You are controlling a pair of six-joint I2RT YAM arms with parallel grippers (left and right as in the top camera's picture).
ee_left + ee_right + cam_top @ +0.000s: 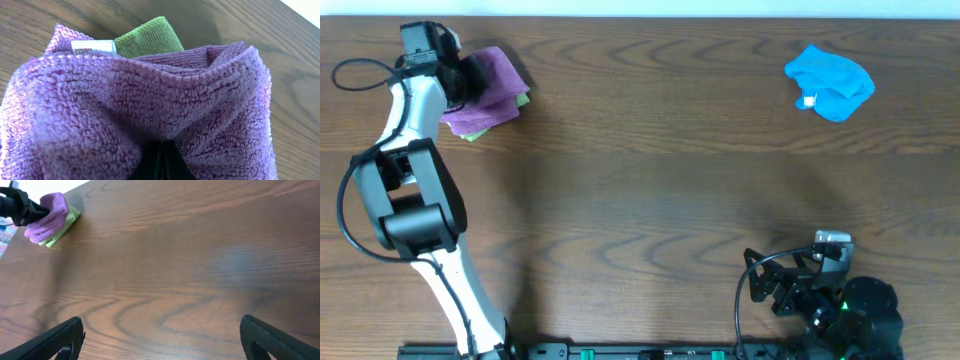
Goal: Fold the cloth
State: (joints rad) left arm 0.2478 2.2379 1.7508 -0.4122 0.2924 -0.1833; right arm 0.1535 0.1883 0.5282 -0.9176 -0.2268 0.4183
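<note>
Where the left gripper (460,78) sits at the upper left of the overhead frame, its two dark fingers (160,162) pinch tight on the fuzzy lilac-purple cloth (150,100). The cloth is bunched up around them. It lies on top of a flat green cloth (147,37), and a small white tag (94,47) shows at its far edge. A crumpled bright blue cloth (830,82) lies at the upper right of the brown wooden table (650,180). The right gripper (160,325) waits at the lower right, spread wide and holding nothing.
</note>
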